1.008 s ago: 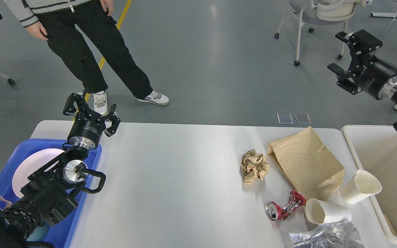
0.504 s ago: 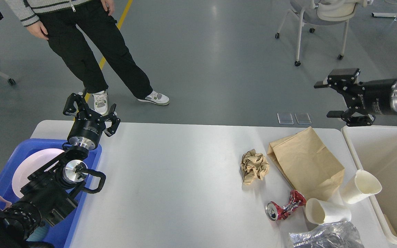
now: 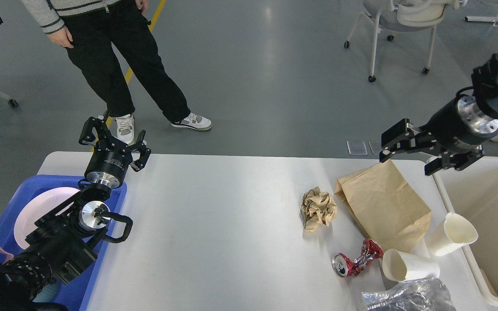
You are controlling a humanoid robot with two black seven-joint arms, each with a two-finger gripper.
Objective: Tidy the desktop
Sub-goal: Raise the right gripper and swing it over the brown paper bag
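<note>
Now both claws hang open and empty above the desktop [image 3: 231,224].

Right gripper [image 3: 407,149] has its fingers spread wide, high above the brown paper bag [image 3: 383,205]; the crumpled paper ball [image 3: 318,208] lies lower left of it. Left gripper [image 3: 113,138], wide open, stands beside the blue tray [image 3: 115,203].

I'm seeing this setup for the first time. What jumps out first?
Litter clustered at the right end of the desktop: a brown paper bag, crumpled paper, a crushed red can. The right gripper hangs open above the bag.
</note>
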